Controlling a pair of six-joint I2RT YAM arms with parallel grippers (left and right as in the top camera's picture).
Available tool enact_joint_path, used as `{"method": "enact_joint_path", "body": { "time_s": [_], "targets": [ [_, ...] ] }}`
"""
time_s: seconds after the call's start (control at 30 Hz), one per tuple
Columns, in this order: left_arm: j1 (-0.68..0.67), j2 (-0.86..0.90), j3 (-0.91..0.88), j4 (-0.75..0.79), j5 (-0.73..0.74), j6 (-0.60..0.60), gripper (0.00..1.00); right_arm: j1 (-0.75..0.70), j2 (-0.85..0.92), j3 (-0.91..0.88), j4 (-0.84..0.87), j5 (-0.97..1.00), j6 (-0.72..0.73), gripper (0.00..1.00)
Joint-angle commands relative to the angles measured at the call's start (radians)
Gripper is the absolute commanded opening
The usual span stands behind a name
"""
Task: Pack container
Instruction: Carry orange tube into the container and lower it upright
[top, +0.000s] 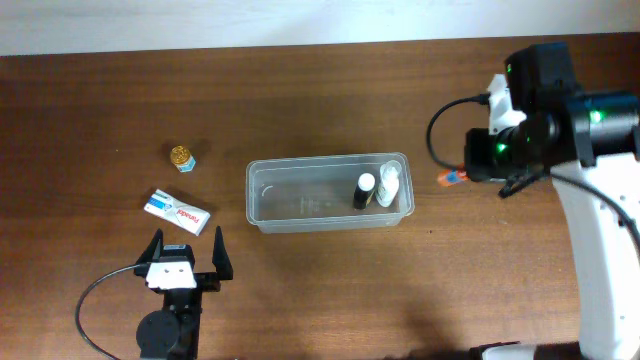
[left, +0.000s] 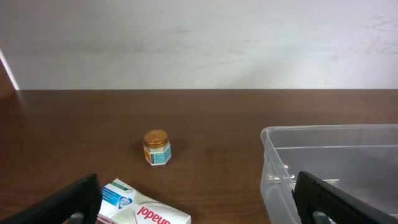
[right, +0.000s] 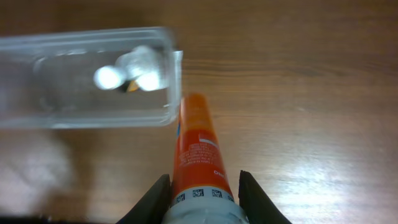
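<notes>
- Right wrist view: right gripper (right: 202, 200) clamped nearly closed on the capped end of an orange tube (right: 198, 143), one finger on each side, tube nose pointing away from the wrist
- just past the tube nose sits the container (right: 68, 118); the nose is beside its right-end corner and looks outside the rim, not over the opening
- inside that right end, two small bottles (right: 134, 71), blurred here
- Left wrist view: left gripper (left: 199, 208) has jaws spread wide, nothing between them; it sits well above the table, level and facing the back wall, off to the left of the container
- white carton (left: 143, 210) just ahead of the left fingers, left of the container; small gold-lidded jar (left: 157, 147) further back, also left of the container, apart from the carton
- Overhead view: container (top: 300, 200) lies mid-table with its long side across; dark bottle (top: 364, 190) and white bottle (top: 387, 186) side by side at its right end, rest of the floor bare
- right arm (top: 560, 130) comes in from the container's right, wrist tipped down, orange tube (top: 452, 178) near the right wall but clear of it
- handling guess: the container looks light, thin and stiff, with slick walls, and likely slides if nudged; best hold would be a pinch over the rim at a short end, not the smooth long sides
</notes>
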Motion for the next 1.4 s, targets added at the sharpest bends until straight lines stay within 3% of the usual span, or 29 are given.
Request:
{"method": "enact_joint_path", "body": {
  "time_s": [0.0,0.3,0.93,1.37],
  "targets": [
    [0.005,0.000,0.000,-0.006,0.001,0.019,0.99,0.066,-0.016,0.016,0.000,-0.028,0.013,0.27],
    [0.005,0.000,0.000,-0.006,0.001,0.019,0.99,0.178,0.039,0.002,0.029,-0.027,0.023,0.28],
    [0.005,0.000,0.000,-0.006,0.001,0.019,0.99,0.196,0.176,-0.018,0.085,-0.021,0.024,0.27],
    [0.005,0.000,0.000,-0.006,0.001,0.019,0.99,0.256,0.184,-0.194,0.208,0.020,0.040,0.27]
  ]
}}
